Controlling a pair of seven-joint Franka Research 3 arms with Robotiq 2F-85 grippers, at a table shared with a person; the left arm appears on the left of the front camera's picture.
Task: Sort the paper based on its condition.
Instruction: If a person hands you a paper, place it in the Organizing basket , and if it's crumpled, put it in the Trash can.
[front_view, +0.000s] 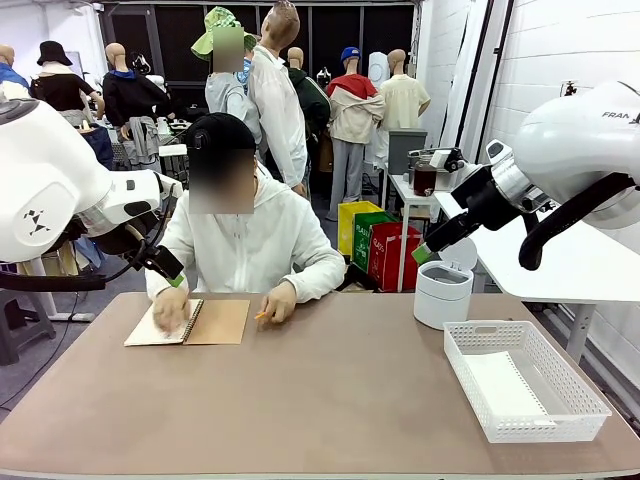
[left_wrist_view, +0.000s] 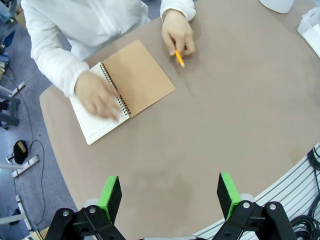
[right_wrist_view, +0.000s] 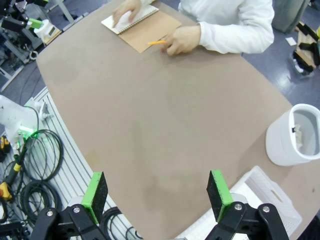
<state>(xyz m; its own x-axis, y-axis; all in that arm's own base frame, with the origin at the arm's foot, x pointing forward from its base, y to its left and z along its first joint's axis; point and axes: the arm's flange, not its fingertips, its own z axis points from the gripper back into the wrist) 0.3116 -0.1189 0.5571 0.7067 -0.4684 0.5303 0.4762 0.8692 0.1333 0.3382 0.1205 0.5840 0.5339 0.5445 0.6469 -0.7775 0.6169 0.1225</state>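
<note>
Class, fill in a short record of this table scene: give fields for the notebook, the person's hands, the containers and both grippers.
notebook: open, spiral-bound, brown cover folded out
person's hands: one hand on the white page, the other hand holding a pencil
containers: white basket and white bin, robot's right side
left gripper: open, above the table
right gripper: open, above the table

Matt brown table (front_view: 330, 400) (smooth), perforated white plastic basket (front_view: 520, 385), card-covered notebook (front_view: 215, 322).

Paper (front_view: 505, 385): 1 plain white sheet is visible. It lies flat and uncrumpled on the floor of the white perforated basket (front_view: 548, 428), toward the basket's left wall. The basket stands on the table (front_view: 330, 400) at its right side. Whether more sheets lie beneath cannot be determined.
</note>
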